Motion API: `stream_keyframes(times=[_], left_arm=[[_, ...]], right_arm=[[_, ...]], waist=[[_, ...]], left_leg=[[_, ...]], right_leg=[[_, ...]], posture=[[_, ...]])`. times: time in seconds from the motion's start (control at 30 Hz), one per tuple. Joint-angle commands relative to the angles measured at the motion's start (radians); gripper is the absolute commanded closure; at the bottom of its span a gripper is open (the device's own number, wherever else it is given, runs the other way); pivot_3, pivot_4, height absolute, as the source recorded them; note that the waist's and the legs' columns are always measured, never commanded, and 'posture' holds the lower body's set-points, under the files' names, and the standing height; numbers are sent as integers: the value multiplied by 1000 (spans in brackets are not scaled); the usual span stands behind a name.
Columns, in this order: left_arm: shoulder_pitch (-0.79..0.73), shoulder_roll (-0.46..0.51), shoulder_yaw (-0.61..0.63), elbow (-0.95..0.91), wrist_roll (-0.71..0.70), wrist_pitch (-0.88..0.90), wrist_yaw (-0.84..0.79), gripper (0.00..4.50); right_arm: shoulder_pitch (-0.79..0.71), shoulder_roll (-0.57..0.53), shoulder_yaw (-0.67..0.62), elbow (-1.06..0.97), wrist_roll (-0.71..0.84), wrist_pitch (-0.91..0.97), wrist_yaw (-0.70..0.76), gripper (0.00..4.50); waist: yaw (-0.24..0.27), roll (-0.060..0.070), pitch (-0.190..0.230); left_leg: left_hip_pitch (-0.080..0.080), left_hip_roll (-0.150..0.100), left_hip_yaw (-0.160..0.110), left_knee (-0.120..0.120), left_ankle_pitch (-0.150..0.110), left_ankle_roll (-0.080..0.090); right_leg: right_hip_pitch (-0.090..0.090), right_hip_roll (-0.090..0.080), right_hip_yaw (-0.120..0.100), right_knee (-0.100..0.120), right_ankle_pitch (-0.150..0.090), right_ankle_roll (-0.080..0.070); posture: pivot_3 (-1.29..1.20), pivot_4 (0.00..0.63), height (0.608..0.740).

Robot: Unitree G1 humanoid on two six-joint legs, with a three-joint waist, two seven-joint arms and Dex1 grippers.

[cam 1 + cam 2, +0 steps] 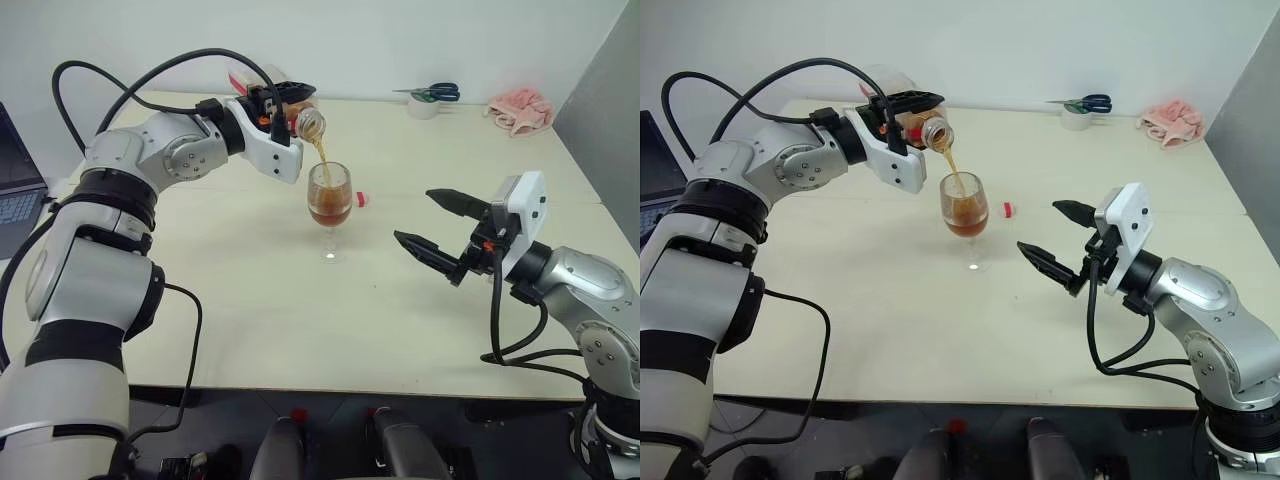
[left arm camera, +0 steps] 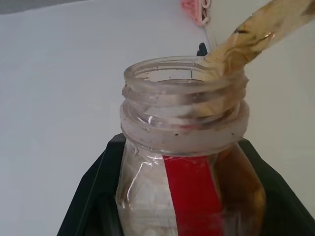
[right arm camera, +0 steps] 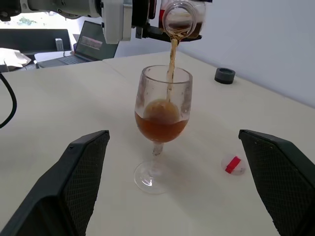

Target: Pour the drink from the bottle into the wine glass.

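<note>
Counts: one bottle (image 1: 300, 112), one glass (image 1: 329, 204), one loose cap (image 1: 360, 200), two grippers. Left gripper (image 1: 915, 108) is clamped on the bottle body, holding it tipped mouth-down so the neck sticks out past the fingertips over the glass rim. Bottle is clear plastic, squarish body, threaded round neck, red label strip (image 2: 193, 192) down one side; black fingers (image 2: 98, 196) flank it on both sides. The drink (image 3: 172, 59) runs out as a thin reddish-brown translucent stream from the mouth straight down into the bowl, just below and ahead of the left gripper. Glass is clear, rounded bowl, thin stem, round foot, standing upright on the table (image 1: 250, 320), roughly a third full, with some bubbling where the stream lands. Right gripper (image 1: 428, 220) hangs spread wide, holding nothing, fingers tapered, black, with ribbed pads (image 3: 81, 177); the glass stands ahead of it between the lines of its two fingers, well apart from both. The cap, small, round, whitish with a red mark, lies flat on the table near the glass foot, ahead of the right gripper. Table is a matte cream surface.
</note>
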Motion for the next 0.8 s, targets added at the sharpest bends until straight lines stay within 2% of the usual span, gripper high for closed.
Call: stream_keyframes(times=[0.03,0.47,0.57,0.8], left_arm=[[-46,23,6,-10,-1,2,22,2389],[-39,19,17,-8,-19,-4,18,2389],[-22,-9,73,18,-126,0,-63,2389],[45,-74,249,23,-464,88,-408,2390]], right_arm=[[-21,-6,-4,-21,-4,-28,8,0],[-30,-7,3,-17,-6,-27,10,0],[-34,-4,5,-18,-5,-26,9,0],[-69,-5,13,-10,8,-25,19,0]], waist=[[0,0,0],[0,0,0],[0,0,0],[-4,0,0]], left_leg=[[0,0,0,0,0,0],[0,0,0,0,0,0],[0,0,0,0,0,0],[0,0,0,0,0,0]], right_leg=[[0,0,0,0,0,0],[0,0,0,0,0,0],[0,0,0,0,0,0],[0,0,0,1,0,0]], posture=[[0,150,740],[0,150,740],[0,150,740],[0,150,740]])
